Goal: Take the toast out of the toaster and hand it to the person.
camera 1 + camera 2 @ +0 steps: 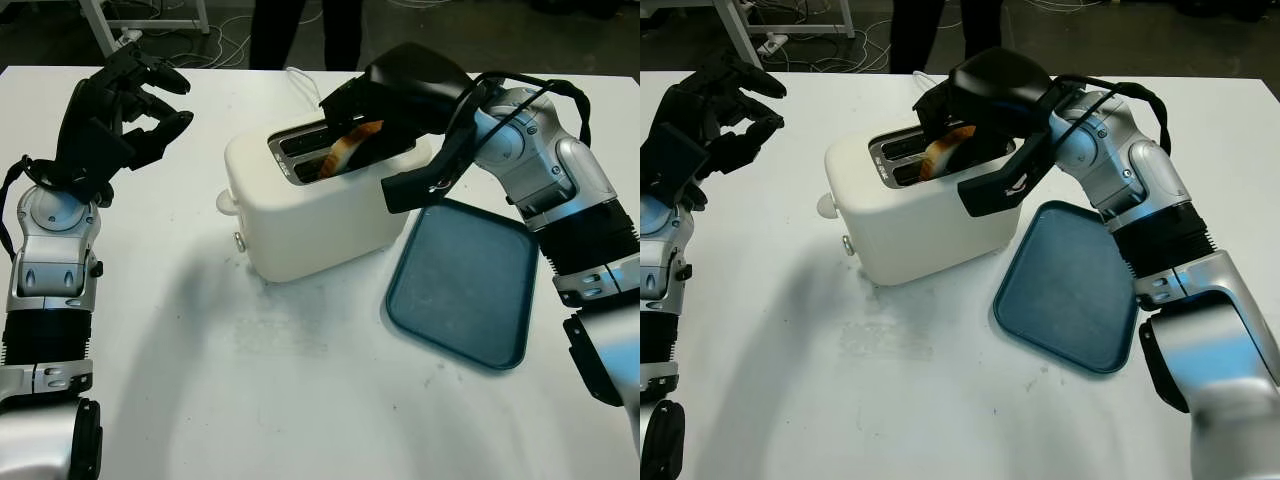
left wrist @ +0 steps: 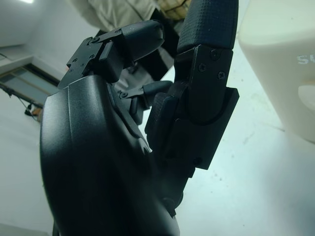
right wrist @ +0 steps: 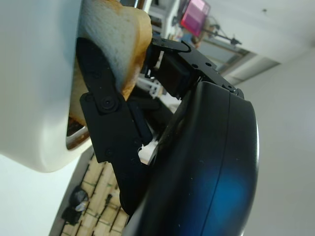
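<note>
A white toaster (image 1: 320,215) stands mid-table with two slots on top. A browned slice of toast (image 1: 352,146) leans part-way out of the near slot. My right hand (image 1: 372,118) reaches over the toaster from the right, its fingers closing around the toast. In the right wrist view a black finger (image 3: 106,113) presses on the slice (image 3: 118,34) at the slot's rim. My left hand (image 1: 130,110) hangs above the table's far left, fingers curled, holding nothing. A person's dark legs (image 1: 300,30) stand beyond the far edge of the table.
A dark blue tray (image 1: 460,285) lies flat on the white table (image 1: 250,380), just right of the toaster and under my right forearm. The toaster's cord runs off its back. Cables and a white frame lie on the floor at the far left.
</note>
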Controlling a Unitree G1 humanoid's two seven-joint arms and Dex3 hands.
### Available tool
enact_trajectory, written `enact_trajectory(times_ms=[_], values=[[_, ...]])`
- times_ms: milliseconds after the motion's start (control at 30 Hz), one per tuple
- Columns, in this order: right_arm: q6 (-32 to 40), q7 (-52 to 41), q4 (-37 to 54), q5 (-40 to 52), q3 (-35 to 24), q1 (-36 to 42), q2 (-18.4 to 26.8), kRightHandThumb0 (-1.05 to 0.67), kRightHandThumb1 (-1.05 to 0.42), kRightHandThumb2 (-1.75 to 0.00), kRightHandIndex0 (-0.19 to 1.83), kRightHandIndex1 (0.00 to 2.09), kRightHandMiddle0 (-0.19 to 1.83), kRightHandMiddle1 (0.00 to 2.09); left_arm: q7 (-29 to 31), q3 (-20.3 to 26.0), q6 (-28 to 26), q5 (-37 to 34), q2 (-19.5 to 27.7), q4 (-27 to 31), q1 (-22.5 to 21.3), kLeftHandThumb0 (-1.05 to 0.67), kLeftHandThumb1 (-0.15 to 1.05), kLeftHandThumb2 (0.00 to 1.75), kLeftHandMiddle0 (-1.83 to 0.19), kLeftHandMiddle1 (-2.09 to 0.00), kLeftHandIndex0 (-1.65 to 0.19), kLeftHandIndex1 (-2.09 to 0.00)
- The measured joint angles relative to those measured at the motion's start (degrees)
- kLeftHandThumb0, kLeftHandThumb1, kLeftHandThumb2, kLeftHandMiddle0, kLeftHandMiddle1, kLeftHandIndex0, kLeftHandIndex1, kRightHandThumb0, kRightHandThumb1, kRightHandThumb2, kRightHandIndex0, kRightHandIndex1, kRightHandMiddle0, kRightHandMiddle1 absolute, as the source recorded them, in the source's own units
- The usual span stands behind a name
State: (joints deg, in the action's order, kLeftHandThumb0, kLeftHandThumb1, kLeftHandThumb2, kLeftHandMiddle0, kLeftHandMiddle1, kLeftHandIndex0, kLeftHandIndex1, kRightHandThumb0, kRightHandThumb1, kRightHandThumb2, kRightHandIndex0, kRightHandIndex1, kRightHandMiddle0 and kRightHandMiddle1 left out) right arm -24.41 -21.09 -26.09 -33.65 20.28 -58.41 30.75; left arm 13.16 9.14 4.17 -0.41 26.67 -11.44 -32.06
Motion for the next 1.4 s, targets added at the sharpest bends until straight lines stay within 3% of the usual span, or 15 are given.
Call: enact_trajectory(times_ms=[367,500,667,733,800,1100,1267,1400], values=[[2.6,-0.3,-7.0,6.3,-6.6,-7.4,-0.9,-0.35,-0.92,-0.21,1.05,1.75,0.8,1.75,0.2,0.0,0.3,-0.2,0.0,-0.8,0.0,-1.05,0.92,0.2,-0.31,-1.47,-0.32,-1.36],[2.7,-0.2,-10.9,8.9,-9.0,-10.7,-0.7,-0.46,-0.92,-0.24,1.07,1.75,0.82,1.75,0.4,0.0,0.3,-0.2,0.0,-0.8,0.0,-1.05,0.92,0.2,-0.31,-1.48,-0.32,-1.37],[3.6,4.8,-17.3,9.9,-11.8,-14.1,0.1,-0.47,-0.92,-0.24,1.05,1.75,0.8,1.74,0.4,0.1,0.4,-0.2,0.0,-0.8,0.0,-1.05,0.92,0.19,-0.32,-1.48,-0.33,-1.38],[6.0,7.5,-20.6,9.9,-13.0,-15.6,0.3,-0.48,-0.92,-0.23,0.99,1.74,0.82,1.53,0.4,0.1,0.4,-0.2,0.0,-0.7,0.0,-1.05,0.92,0.2,-0.32,-1.49,-0.32,-1.38],[8.2,11.1,-23.7,9.8,-13.6,-16.6,0.6,-0.45,-0.92,-0.27,0.98,1.74,0.75,1.68,0.4,0.1,0.4,-0.2,0.0,-0.7,0.1,-1.05,0.92,0.2,-0.32,-1.49,-0.31,-1.39],[11.6,22.5,-42.0,11.5,-15.9,-17.2,0.2,-0.28,-0.92,-0.3,0.85,1.75,0.57,1.74,0.4,0.3,0.5,-0.2,0.0,-0.7,0.2,-1.05,0.92,0.18,-0.33,-1.49,-0.33,-1.39],[13.7,25.3,-46.8,15.2,-19.2,-15.1,-0.9,-0.16,-0.92,-0.33,0.81,1.75,0.46,1.74,0.4,0.3,0.5,-0.2,0.0,-0.7,0.2,-1.05,0.92,0.19,-0.32,-1.49,-0.31,-1.4],[17.3,25.4,-48.3,18.0,-21.6,-13.3,-2.3,-0.14,-0.92,-0.35,0.65,1.75,0.27,1.74,0.4,0.3,0.5,-0.2,0.0,-0.8,0.2,-1.05,0.92,0.2,-0.32,-1.49,-0.31,-1.4]])
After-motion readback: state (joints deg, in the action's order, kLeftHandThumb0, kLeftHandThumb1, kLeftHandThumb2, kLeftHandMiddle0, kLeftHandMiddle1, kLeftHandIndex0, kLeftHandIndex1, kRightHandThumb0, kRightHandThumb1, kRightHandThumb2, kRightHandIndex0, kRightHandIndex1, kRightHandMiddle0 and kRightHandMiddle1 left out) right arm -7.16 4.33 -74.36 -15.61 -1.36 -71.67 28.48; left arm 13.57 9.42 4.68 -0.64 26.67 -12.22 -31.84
